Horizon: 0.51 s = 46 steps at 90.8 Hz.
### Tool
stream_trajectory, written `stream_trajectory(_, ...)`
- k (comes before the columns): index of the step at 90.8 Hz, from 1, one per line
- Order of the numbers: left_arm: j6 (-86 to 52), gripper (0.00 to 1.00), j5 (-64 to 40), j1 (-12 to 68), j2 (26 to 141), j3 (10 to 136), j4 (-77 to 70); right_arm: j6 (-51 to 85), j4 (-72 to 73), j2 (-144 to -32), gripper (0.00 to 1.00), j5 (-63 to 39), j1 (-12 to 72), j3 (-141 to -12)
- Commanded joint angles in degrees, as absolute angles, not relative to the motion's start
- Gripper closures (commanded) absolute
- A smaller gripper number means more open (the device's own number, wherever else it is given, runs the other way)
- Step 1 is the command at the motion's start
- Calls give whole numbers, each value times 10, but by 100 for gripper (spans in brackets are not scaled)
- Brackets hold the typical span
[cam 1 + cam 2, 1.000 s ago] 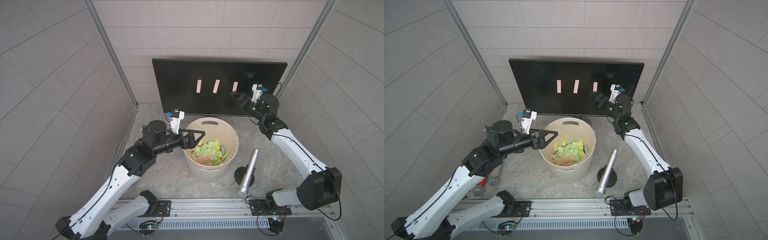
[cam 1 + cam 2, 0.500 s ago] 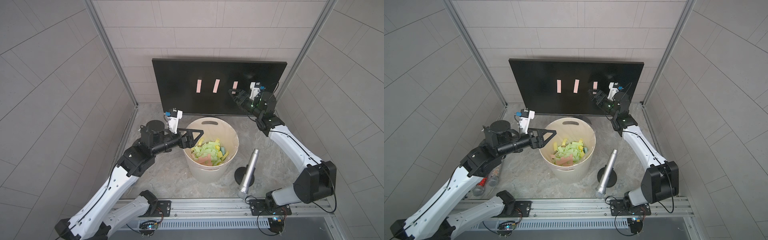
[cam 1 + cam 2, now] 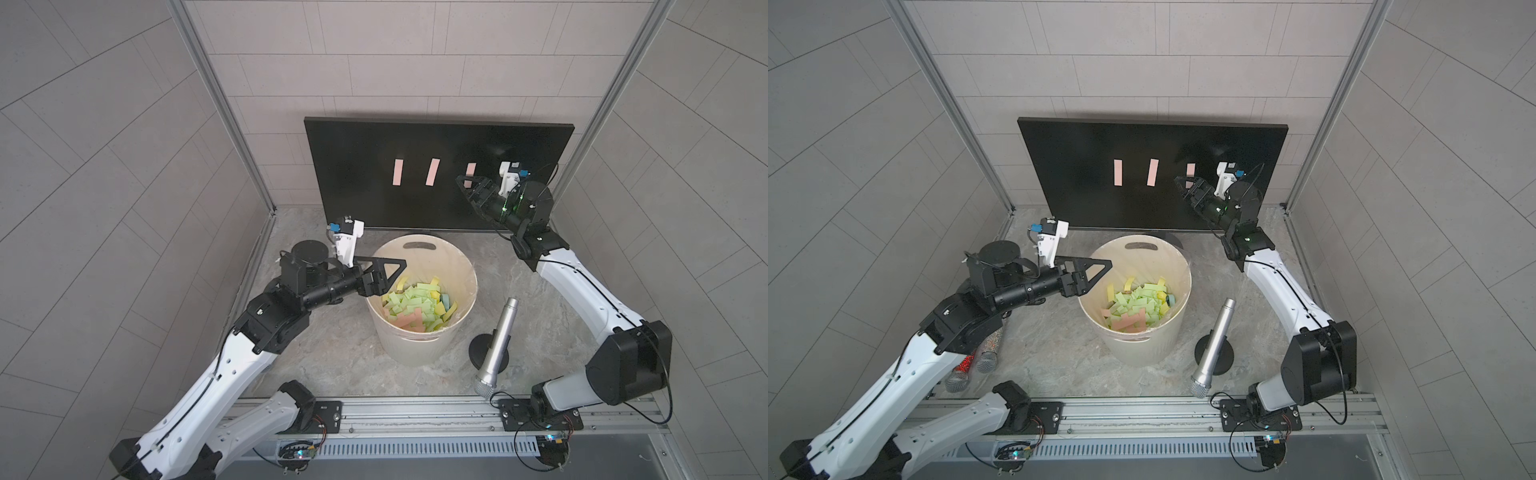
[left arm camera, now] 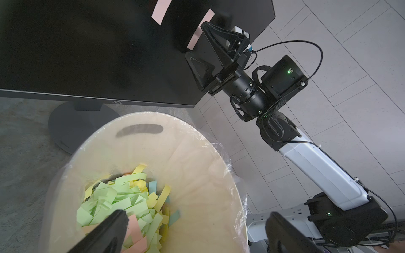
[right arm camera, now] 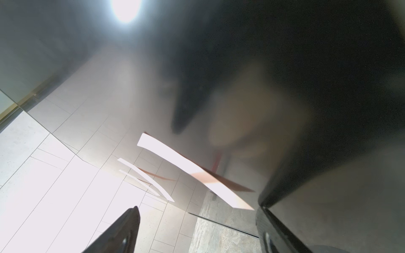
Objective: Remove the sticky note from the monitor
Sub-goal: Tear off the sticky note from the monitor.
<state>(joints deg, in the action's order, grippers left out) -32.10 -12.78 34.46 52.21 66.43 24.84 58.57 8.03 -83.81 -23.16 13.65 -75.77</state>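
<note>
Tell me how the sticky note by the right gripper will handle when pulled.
Likely floppy: the sticky note bows off the monitor in the right wrist view. Probably very light, a thin paper strip. It may resist briefly where stuck.

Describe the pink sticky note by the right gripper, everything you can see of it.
The sticky note is a narrow pale pink paper strip, roughly upright on the dark screen of the monitor, rightmost of three in both top views. Its lower part sits between the open jaws of the right gripper, which straddle it; whether they touch it is unclear.
</note>
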Motion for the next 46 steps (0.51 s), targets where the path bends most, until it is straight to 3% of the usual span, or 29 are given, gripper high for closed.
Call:
stream_trajectory(1,-314,0,-130,340,511,658,241,582,115,-833,16,-215,135,-775)
stream_trajectory(46,-319,0,-133,338,507,657,240,589,118,-819,25,-212,133,-778)
